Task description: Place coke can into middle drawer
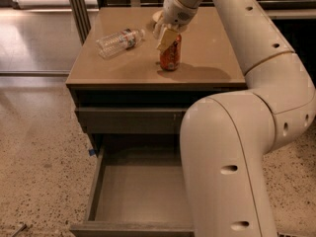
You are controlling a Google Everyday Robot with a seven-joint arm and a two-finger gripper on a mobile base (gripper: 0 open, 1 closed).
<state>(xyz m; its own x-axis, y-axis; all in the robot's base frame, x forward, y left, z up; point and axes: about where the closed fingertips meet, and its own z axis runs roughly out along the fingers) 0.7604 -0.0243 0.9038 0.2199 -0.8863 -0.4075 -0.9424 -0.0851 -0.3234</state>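
The coke can (pixel 171 57), red-orange, stands upright on the brown cabinet top (pixel 212 58) near its middle. My gripper (pixel 165 35) is right at the can's top, coming down from above and slightly right, and hides the can's silver top. The middle drawer (pixel 138 199) is pulled out below the cabinet front, and its smooth grey-brown floor is bare. My large white arm (pixel 232 157) covers the drawer's right part.
A clear plastic water bottle (pixel 118 39) lies on its side on the cabinet top, left of the can. A closed grey drawer front (pixel 131 120) sits above the open drawer. Speckled floor (pixel 39 162) lies to the left.
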